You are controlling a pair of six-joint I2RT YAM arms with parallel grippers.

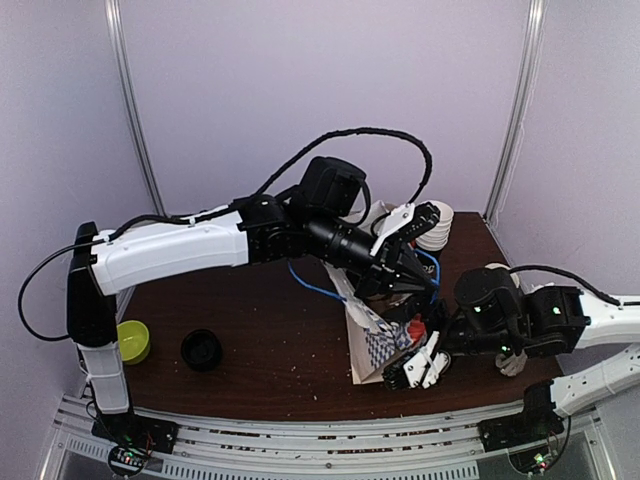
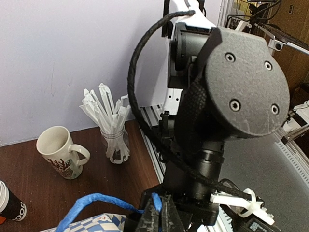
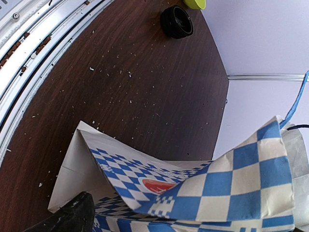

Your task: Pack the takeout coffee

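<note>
A stack of paper cups, white above and black with white lettering below, shows at the left wrist view's lower left edge. It stands on the table apart from the bag. A blue-and-white checkered paper bag (image 1: 375, 342) stands mid-table with its mouth gaping (image 3: 231, 193). My left gripper (image 2: 161, 212) is shut on the bag's blue cord handle (image 2: 96, 200) and holds it up above the bag (image 1: 400, 275). My right gripper (image 1: 420, 368) is open at the bag's near right side. Only one dark finger (image 3: 72, 217) shows in its wrist view.
A cream mug (image 2: 60, 152) and a glass of wrapped straws (image 2: 112, 130) stand near the table's right edge. The stack of paper cups (image 1: 436, 224) stands at the back. A black round cap (image 1: 202, 350) and a green dish (image 1: 132, 340) lie at the front left. Crumbs dot the wood.
</note>
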